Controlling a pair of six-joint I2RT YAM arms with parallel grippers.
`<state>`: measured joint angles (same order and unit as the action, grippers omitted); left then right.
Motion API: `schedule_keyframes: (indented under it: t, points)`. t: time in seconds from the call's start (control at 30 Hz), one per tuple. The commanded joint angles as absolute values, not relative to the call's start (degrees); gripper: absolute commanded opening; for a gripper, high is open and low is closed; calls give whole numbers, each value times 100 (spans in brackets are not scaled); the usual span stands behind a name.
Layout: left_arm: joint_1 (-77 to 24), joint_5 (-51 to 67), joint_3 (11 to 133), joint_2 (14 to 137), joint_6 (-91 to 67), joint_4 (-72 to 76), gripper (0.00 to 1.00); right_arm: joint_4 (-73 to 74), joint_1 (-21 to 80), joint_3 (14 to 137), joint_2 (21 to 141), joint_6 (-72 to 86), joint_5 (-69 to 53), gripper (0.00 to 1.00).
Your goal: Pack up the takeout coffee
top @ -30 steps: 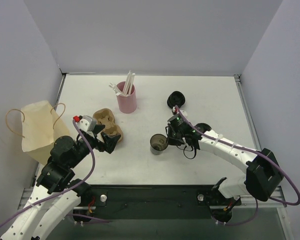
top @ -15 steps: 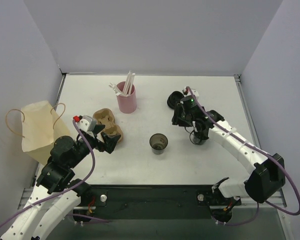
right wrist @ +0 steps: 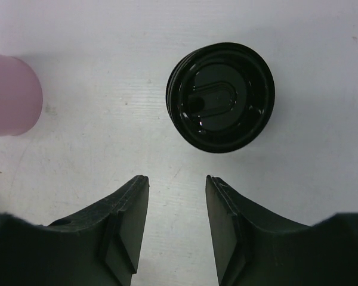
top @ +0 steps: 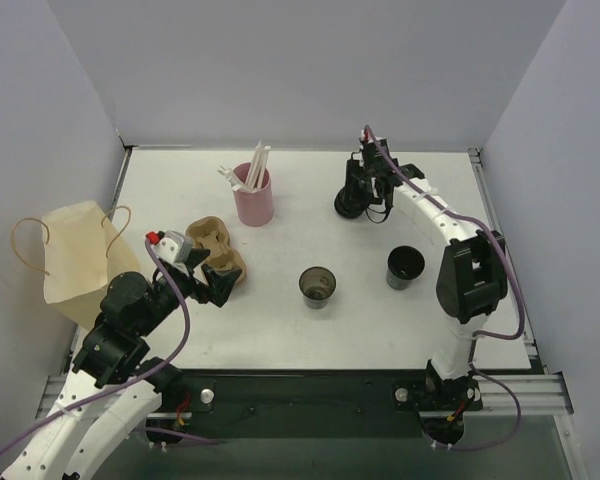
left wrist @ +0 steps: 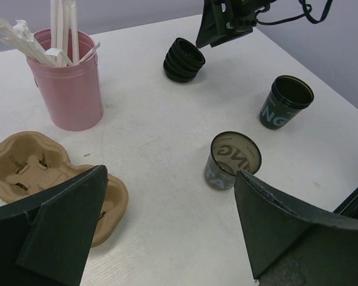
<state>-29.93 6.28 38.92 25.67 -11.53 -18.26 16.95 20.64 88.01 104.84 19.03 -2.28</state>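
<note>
Item under handling: the lids (right wrist: 221, 97), a nested black stack lying on the table (top: 300, 230) at the back, just right of centre, well apart from the cups. They are judged light, thin plastic, smooth and somewhat springy, with the rims the stiffest part. The recommended hold is across the top lid's rim, on opposite edges, with light pressure. Because the lids nest, more than one may lift together, and a hard squeeze may buckle the top one.

Right gripper (right wrist: 176, 220): the arm is stretched far out over the table with the fingers pointing down. It is poised above and just beside the stack, not touching it. The jaws are partly parted with nothing between them. The gap appears narrower than the stack, so a wider opening is judged necessary before descent.

Left gripper (left wrist: 171, 179): the jaws are at full spread and empty. It sits high at the near left, just beside the carrier (left wrist: 42, 173), facing the table centre.

Left cup (top: 318, 286) and right cup (top: 406, 267) stand upright near centre, apart from each other, the left uncovered and the right with a black lid on. They are thin-walled and judged easy to crush or tip. The bag (top: 80, 260) lies at the left edge
</note>
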Motion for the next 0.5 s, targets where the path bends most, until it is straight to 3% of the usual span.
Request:
schedule_keyframes:
  t: [0.0,0.3,0.47]
  points:
    - [-2979,694,3911,2531,-1090,-1714,97,1714,2004,9735,11142,1608,-676,44]
    - [-2988,747,3920,2601,-1090,-1714,97,1731,1907,10511,12031,1617,-510,43]
    - [-2979,738,3920,2602,-1081,-1705,97,1740,1854,10643,12269,1600,-624,38]
